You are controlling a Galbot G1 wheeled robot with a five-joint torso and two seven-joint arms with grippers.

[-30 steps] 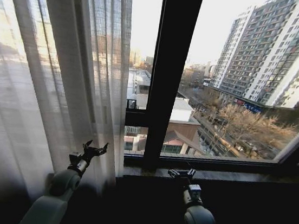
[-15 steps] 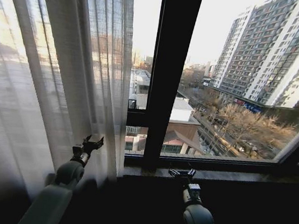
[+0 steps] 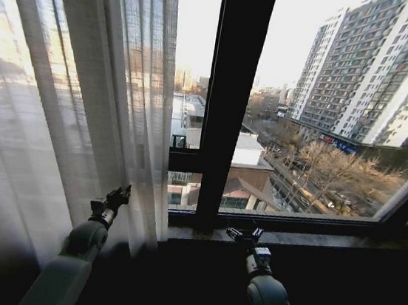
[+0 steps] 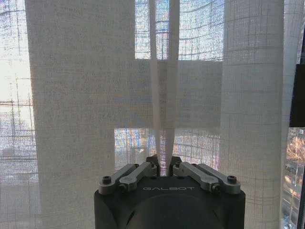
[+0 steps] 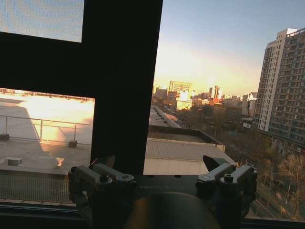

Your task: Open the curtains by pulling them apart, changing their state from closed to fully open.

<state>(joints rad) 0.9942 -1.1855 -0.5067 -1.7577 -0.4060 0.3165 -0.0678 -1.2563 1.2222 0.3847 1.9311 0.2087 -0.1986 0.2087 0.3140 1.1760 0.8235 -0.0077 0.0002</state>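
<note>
Curtains (image 3: 85, 93): sheer white pleated panel bunched on robot's left side of window, w/ dark window frame (image 3: 232, 104) just beside its edge and bare glass beyond. Left gripper (image 4: 163, 168) low at curtain hem, fingers pinched closed on a narrow fold of fabric. Right gripper (image 5: 162, 179) near window sill (image 3: 290, 237), jaws spread wide, holding nothing.

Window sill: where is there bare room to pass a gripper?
Bare sill runs from the right gripper to the right-hand frame. Left of the dark mullion is crowded: the curtain hangs there, pinched by the left gripper.
</note>
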